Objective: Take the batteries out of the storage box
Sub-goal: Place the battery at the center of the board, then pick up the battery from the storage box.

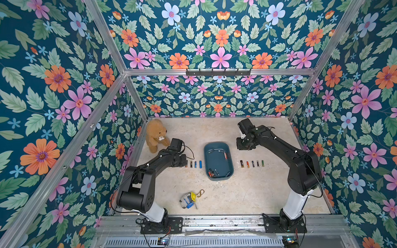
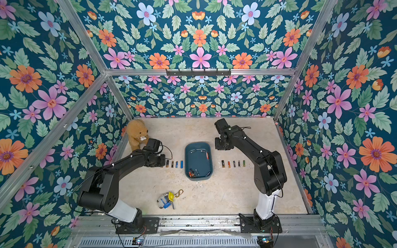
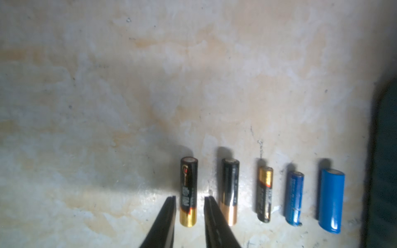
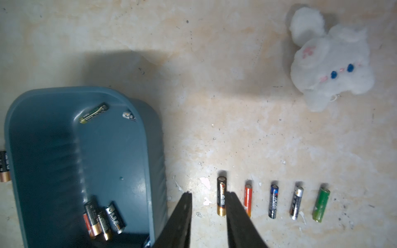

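The teal storage box (image 1: 214, 164) (image 2: 196, 165) lies mid-table. Inside it, several batteries (image 1: 212, 172) cluster at the near end and others (image 1: 225, 155) lie at the far end. A row of batteries (image 1: 195, 164) lies left of the box and a second row (image 1: 252, 163) lies right of it. My left gripper (image 3: 190, 197) is open, its fingers straddling the black-and-gold end battery (image 3: 188, 182) with a gap on each side. My right gripper (image 4: 210, 194) is open over the right row's battery nearest the box.
A brown teddy bear (image 1: 155, 135) sits at the back left, close behind the left arm. A small toy figure with a yellow hat and key clip (image 1: 189, 199) lies near the front. A white plush (image 4: 330, 62) lies beyond the right row.
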Controlling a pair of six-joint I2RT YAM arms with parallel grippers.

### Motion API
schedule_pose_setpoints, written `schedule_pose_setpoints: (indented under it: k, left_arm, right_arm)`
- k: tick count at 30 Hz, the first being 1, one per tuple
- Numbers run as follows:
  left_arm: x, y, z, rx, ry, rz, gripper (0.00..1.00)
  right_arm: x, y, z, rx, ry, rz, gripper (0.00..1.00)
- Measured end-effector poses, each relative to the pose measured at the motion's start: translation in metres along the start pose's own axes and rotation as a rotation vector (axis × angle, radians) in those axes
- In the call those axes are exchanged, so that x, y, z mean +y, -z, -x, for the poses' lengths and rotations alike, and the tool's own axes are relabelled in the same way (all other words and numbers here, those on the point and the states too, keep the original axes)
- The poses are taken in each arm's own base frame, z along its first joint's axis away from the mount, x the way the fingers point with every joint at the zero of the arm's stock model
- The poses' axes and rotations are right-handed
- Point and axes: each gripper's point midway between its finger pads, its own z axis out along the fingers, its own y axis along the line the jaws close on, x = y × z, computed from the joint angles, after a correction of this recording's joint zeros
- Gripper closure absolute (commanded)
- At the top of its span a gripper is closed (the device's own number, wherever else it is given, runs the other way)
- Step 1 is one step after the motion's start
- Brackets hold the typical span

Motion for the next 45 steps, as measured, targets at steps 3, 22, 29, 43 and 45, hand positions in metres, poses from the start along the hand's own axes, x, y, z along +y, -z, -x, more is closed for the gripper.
schedule_pose_setpoints:
  k: [3, 22, 29, 43, 45]
  left_arm:
    - [-0.003, 0.009, 0.011, -0.03, 0.002, -0.011, 0.69]
    - [-0.018, 0.045, 0.039, -0.114, 0.032, -0.09, 0.66]
    - [-0.021, 0.043, 0.033, -0.099, 0.03, -0.11, 0.66]
    - [-0.023, 0.039, 0.025, -0.08, 0.029, -0.129, 0.66]
    - [-0.024, 0.039, 0.025, -0.081, 0.029, -0.133, 0.66]
  right_arm:
    - [0.012, 0.003, 0.004, -0.011, 0.019, 0.005, 0.67]
    - [0.105, -0.052, -0.003, 0.052, 0.144, -0.064, 0.67]
    - [0.099, -0.074, -0.005, 0.086, 0.123, -0.14, 0.66]
    - [0.086, -0.097, -0.023, 0.157, 0.101, -0.221, 0.66]
    - [0.084, -0.099, -0.024, 0.162, 0.1, -0.228, 0.66]
